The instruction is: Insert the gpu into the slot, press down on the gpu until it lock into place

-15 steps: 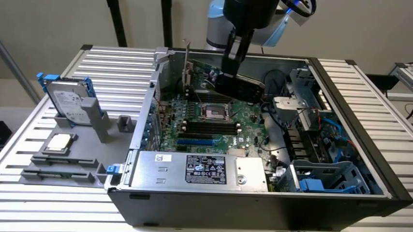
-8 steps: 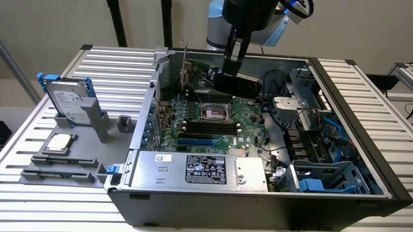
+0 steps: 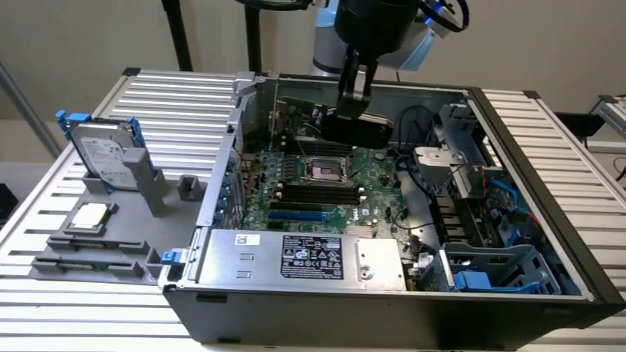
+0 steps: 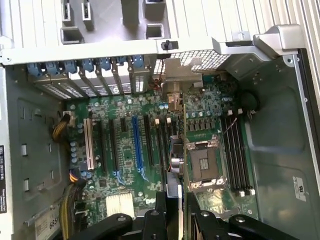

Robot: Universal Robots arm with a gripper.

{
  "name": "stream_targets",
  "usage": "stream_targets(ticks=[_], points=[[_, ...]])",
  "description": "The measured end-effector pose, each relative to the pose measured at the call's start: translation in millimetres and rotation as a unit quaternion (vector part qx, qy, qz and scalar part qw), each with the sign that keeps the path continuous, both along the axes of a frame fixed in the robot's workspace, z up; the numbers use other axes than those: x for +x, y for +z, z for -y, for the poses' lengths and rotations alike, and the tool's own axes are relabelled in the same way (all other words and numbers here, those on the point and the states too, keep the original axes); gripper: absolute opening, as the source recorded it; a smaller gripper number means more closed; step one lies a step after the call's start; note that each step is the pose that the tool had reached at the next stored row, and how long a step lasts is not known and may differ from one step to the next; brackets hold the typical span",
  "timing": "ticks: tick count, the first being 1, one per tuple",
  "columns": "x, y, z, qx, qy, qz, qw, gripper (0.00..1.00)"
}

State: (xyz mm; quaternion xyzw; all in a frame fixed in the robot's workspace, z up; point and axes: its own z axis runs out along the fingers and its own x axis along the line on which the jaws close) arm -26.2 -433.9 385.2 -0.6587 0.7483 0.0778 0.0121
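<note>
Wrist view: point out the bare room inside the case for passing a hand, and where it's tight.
Free: the grey case panel beside the memory slots, and the panel bordering the white slot and yellow cables. Tight: the blue slot, flanked closely by black slots, with the gripper holding the gpu over the motherboard.

Robotics lab bench: open computer case [image 3: 391, 308] on slatted aluminium table [image 3: 166, 95], hard drive [image 3: 102, 155] in grey fixture [image 3: 93, 257].

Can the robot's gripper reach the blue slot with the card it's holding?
Probably yes. The gripper holds the gpu up above the motherboard, and the slot lies bare, no card or cable across it. The open case leaves the way down free.
</note>
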Motion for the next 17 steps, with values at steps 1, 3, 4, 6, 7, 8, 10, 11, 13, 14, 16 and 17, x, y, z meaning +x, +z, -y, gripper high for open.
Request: stream_targets(ticks=[1,3,4,6,7,8,10,11,13,14,16,17], points=[[0.0,-1.1,0.0,-0.0001,0.009,0.0,1.0,0.26],[-0.6,-3.9,0.0,0.0001,0.022,0.0,0.9998,0.26],[-1.7,-5.8,0.0,-0.0001,0.025,0.0002,0.9997,0.26],[-5.6,-9.3,0.1,-0.0001,0.027,0.0005,0.9996,0.26],[-7.9,-11.0,0.2,0.0,0.027,0.0013,0.9996,0.26],[-10.2,-12.3,0.4,-0.0001,0.027,0.0024,0.9996,0.26],[-13.2,-14.5,0.9,-0.0002,0.027,0.0059,0.9996,0.26],[-14.2,-15.3,1.8,-0.0004,0.027,0.0077,0.9996,0.26],[-16.0,-17.2,4.4,-0.0004,0.027,0.0099,0.9996,0.26],[-16.7,-18.0,5.8,-0.0003,0.027,0.011,0.9996,0.26],[-18.0,-19.4,9.2,-0.0004,0.027,0.0139,0.9995,0.26],[-18.7,-20.1,10.9,-0.0005,0.027,0.0158,0.9995,0.26]])
